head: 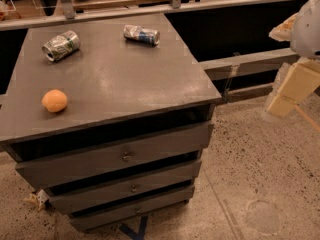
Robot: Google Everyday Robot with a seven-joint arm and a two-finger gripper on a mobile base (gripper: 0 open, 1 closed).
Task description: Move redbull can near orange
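The redbull can (142, 34), slim, silver with blue patches and dented, lies on its side at the far right of the grey cabinet top (120, 79). The orange (54, 100) sits near the front left corner of that top, well apart from the can. My gripper (287, 91) is at the right edge of the view, off the cabinet and over the floor, far from both; cream-coloured parts of it hang below the white arm (307, 29).
A fatter silver can with green markings (61, 45) lies on its side at the far left of the top. The cabinet has three drawers (125, 159) below. A ledge and rail (165, 6) run behind. Speckled floor (260, 184) lies to the right.
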